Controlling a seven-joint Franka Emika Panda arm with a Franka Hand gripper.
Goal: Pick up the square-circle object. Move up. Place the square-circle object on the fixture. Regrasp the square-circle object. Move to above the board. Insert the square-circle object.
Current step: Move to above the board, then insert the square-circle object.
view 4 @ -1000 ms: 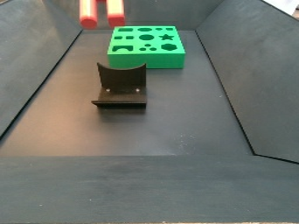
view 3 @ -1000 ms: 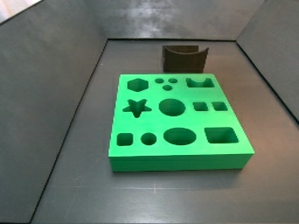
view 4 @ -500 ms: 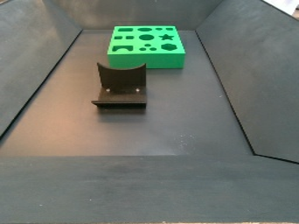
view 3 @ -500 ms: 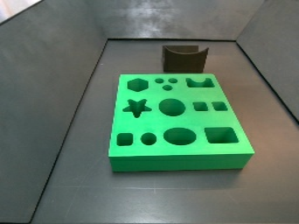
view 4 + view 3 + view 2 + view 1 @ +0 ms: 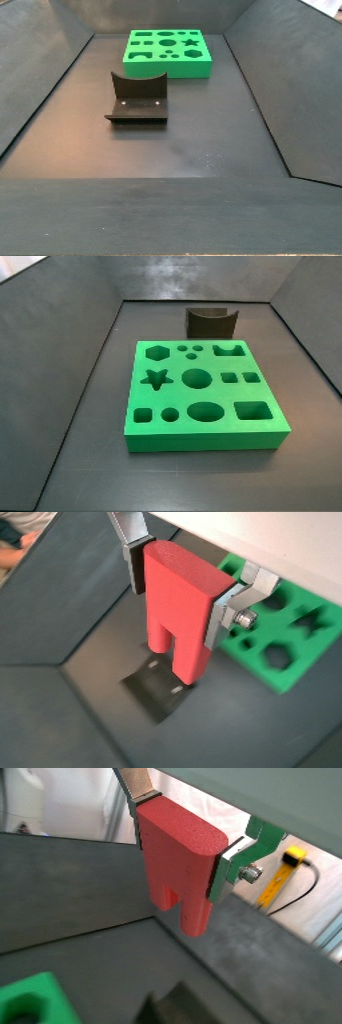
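The square-circle object (image 5: pixel 181 858) (image 5: pixel 178 612) is a red peg with two prongs pointing down. My gripper (image 5: pixel 183 843) (image 5: pixel 181 592) is shut on it, the silver fingers (image 5: pixel 225 612) pressing its two narrow ends. In a wrist view it hangs high above the fixture (image 5: pixel 160 687), with the green board (image 5: pixel 281 637) off to one side. Both side views show the fixture (image 5: pixel 210 321) (image 5: pixel 138 97) and the board (image 5: pixel 203 391) (image 5: pixel 167 52) on the floor, but neither the gripper nor the peg.
Dark sloping walls (image 5: pixel 67 346) (image 5: pixel 267 90) enclose the grey floor on all sides. A yellow tag and cable (image 5: pixel 287 868) lie outside the bin, beyond its wall.
One second ago the peg's red prongs showed at the top edge of a side view. They have risen out of that view; the board and fixture have not moved.
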